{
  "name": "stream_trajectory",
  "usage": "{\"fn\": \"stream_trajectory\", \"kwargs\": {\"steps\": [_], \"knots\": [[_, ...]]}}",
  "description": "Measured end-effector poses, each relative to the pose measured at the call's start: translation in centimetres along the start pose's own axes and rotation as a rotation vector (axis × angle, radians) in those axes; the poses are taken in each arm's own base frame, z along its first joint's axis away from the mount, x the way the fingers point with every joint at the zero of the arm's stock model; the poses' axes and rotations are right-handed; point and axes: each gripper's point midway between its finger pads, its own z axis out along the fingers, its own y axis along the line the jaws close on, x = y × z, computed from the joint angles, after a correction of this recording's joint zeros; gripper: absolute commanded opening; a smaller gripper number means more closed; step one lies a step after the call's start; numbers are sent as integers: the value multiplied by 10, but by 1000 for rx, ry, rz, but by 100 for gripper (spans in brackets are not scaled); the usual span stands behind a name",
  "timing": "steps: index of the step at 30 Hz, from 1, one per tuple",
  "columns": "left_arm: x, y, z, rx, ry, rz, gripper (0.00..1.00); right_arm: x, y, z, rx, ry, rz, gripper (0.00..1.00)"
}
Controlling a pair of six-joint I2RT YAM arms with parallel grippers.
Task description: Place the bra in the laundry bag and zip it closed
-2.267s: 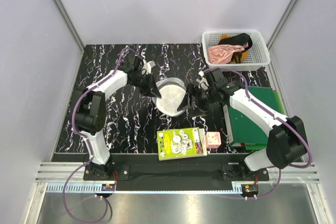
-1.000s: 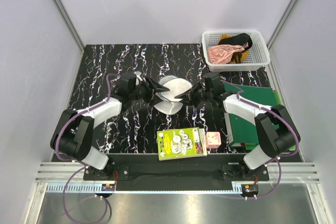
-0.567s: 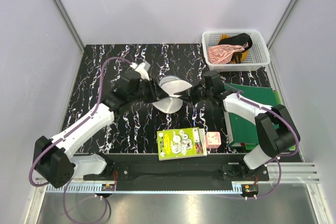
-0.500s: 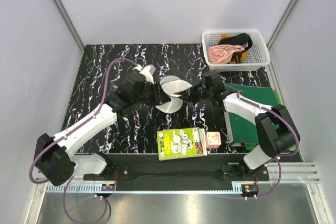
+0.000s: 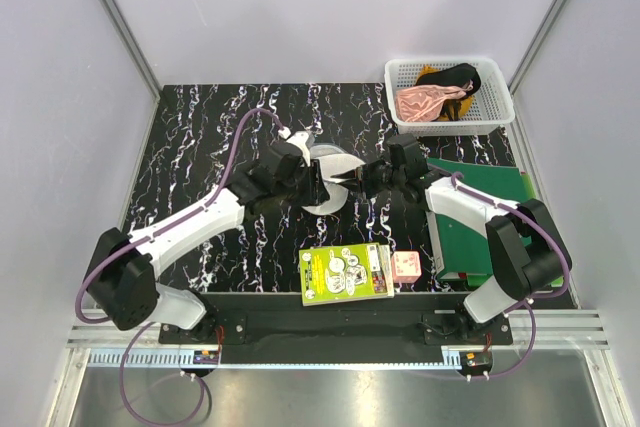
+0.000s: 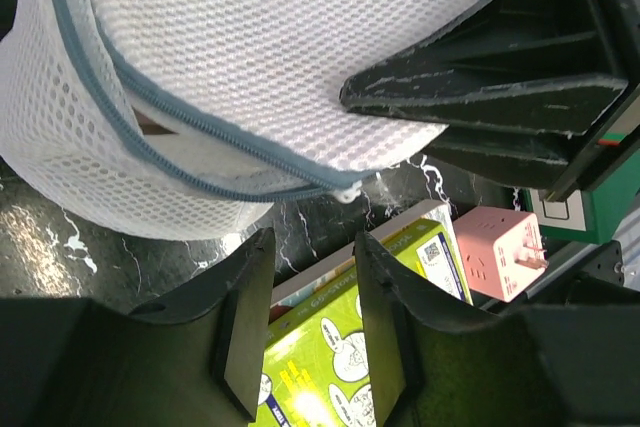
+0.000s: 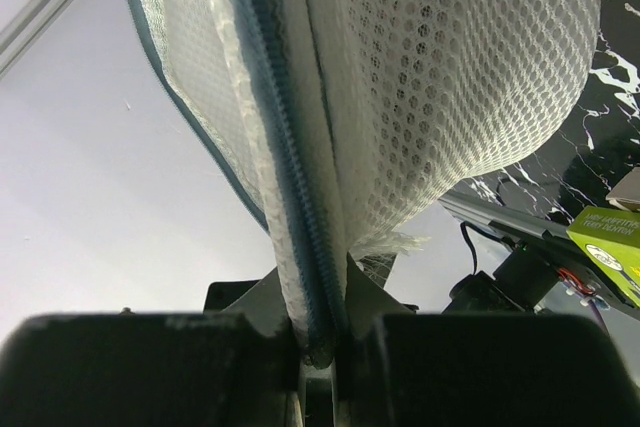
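The white mesh laundry bag [image 5: 328, 175] is held tilted off the black marbled table between both arms. My right gripper [image 5: 352, 178] is shut on its blue-grey zip rim [image 7: 300, 197], the seam pinched between the fingers [image 7: 320, 282]. My left gripper [image 5: 316, 188] sits just below and left of the bag [image 6: 250, 67], open, with nothing between its fingers [image 6: 312, 243]. The zip [image 6: 200, 137] gapes on the left, and its end [image 6: 347, 192] hangs just above my left fingertips. The bra is hidden except for a small tan patch [image 6: 148, 128] in that gap.
A green printed box [image 5: 347, 272] and a pink cube [image 5: 405, 267] lie near the front edge. A green board [image 5: 480, 232] lies under the right arm. A white lattice basket [image 5: 495, 107] at the back right holds pink and black garments.
The left arm has swung right and forward until its gripper is beside the bag; its jaws have opened partway. The right gripper has closed on the zip rim.
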Motion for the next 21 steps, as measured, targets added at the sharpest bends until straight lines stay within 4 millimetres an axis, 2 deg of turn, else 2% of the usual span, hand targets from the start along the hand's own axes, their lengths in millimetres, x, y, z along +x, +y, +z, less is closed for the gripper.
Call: {"fn": "stream_trajectory", "kwargs": {"steps": [4,11,16,20,21], "knots": [[-6,-1,3,-12,-13,9,35,0,0,0,0,0,3,9],[-12,-2,11,-24,-12,12,38,0,0,0,0,0,5,7],[-18,-4,14,-29,-19,12,35,0,0,0,0,0,6,5],[-23,-3,17,-48,-28,9,24,0,1,0,-1,-2,11,2],[-24,-4,18,-52,-29,10,17,-1,1,0,-2,-4,13,2]]}}
